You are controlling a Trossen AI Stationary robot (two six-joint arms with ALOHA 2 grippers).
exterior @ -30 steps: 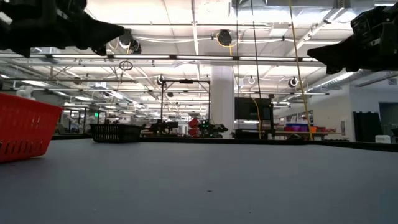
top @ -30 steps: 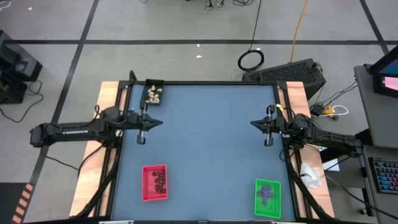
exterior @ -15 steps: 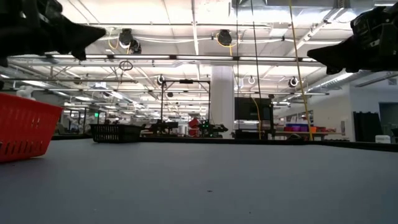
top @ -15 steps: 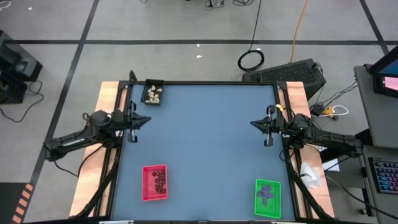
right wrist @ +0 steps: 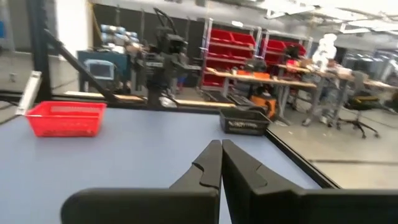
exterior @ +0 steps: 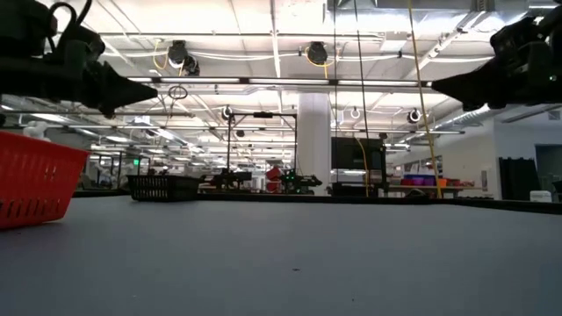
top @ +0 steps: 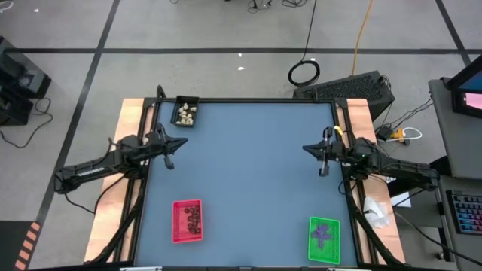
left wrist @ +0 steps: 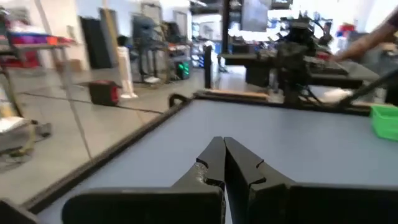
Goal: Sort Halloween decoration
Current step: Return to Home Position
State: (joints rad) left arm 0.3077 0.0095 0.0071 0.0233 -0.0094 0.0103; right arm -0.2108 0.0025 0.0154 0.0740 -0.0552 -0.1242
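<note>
The left gripper (top: 181, 142) is hanging above the left edge of the table (top: 248, 188). Its fingers are pressing together with nothing between them, as its wrist view is showing. The right gripper (top: 307, 148) is hanging over the opposite edge. It is facing the left one across the bare surface, and its fingers are likewise meeting tip to tip and carrying nothing.

No trinket is lying near either gripper, and all of them are sitting in trays.

- **Cream-white lumps:** The cream-white lumps (top: 187, 113) are resting in the black tray (top: 184, 101), near the left gripper on its far-edge side.
- **Black lumps:** The black lumps (top: 195, 219) are lying in the red tray (top: 175, 226), well apart from the left gripper on its near-edge side.
- **Purple bits:** The purple bits (top: 324, 235) are lying in the green tray (top: 312, 247), well apart from the right gripper on its near-edge side.

In the low view both grippers are showing high above the table surface, with the red tray below the left one.
</note>
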